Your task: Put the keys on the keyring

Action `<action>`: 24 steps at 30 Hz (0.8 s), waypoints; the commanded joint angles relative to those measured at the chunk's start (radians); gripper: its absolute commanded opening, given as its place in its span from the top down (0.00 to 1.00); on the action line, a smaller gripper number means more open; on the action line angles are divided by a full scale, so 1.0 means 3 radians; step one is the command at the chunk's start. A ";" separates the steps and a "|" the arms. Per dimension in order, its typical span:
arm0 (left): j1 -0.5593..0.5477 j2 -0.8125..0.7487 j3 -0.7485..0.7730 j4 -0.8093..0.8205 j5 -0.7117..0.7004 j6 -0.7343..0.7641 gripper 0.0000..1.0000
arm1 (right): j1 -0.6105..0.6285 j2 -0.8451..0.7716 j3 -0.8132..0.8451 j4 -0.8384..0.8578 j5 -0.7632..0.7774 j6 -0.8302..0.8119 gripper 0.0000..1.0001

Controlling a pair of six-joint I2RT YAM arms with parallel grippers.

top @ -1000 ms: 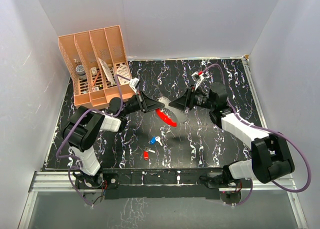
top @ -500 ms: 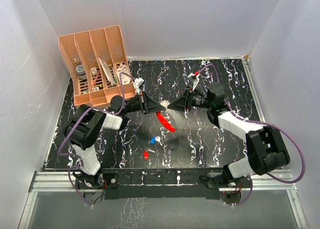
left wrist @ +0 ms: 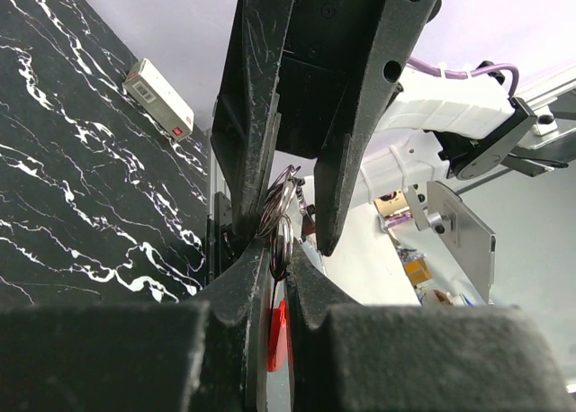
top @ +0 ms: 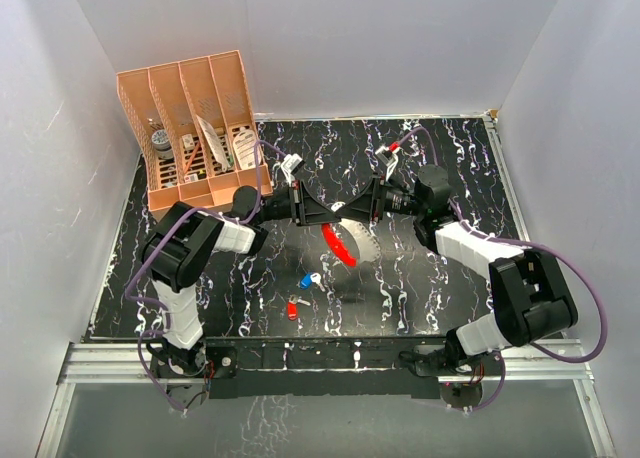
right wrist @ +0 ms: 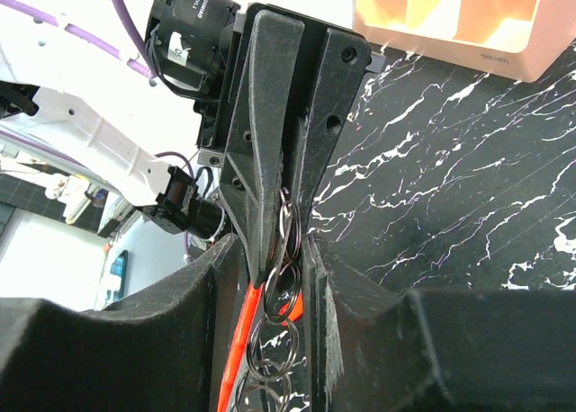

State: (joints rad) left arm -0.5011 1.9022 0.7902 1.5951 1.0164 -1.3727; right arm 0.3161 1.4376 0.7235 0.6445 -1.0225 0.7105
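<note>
Nearest me on the bench (top: 440, 158), the red key (top: 292, 309) lies flat. The blue key (top: 308, 280) is just beyond it, close but not touching. Past them, over the middle of the bench, the two hands meet tip to tip at the keyring (top: 338, 243), whose red strip hangs out towards the keys. The left hand (left wrist: 274, 259) is clenched on the keyring's metal loops. The right hand (right wrist: 274, 250) straddles the same loops with its jaws partly apart, and I cannot tell whether it presses them. At the far left stands an orange file rack (top: 205, 198).
</note>
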 commanded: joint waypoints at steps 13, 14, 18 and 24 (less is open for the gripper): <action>-0.0109 -0.0004 0.0109 0.0640 0.0115 0.0019 1.00 | 0.0000 0.0096 -0.0023 0.0351 -0.0058 0.0069 0.95; -0.0107 -0.0001 0.0104 0.0640 0.0126 0.0023 1.00 | 0.0000 0.0096 -0.0028 0.0361 -0.0063 0.0066 0.99; -0.0106 -0.0002 0.0055 0.0639 0.0127 0.0039 0.97 | 0.0000 0.0086 -0.0056 0.0386 -0.0061 0.0069 1.00; -0.0089 0.0060 -0.0097 0.0640 0.0004 0.0043 0.45 | 0.0000 -0.0006 -0.0054 0.0221 0.0033 -0.0092 1.00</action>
State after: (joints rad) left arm -0.5259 1.9102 0.7914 1.6028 1.0328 -1.3697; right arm 0.3122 1.4658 0.7048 0.6899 -1.0267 0.7303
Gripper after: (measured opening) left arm 0.491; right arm 0.054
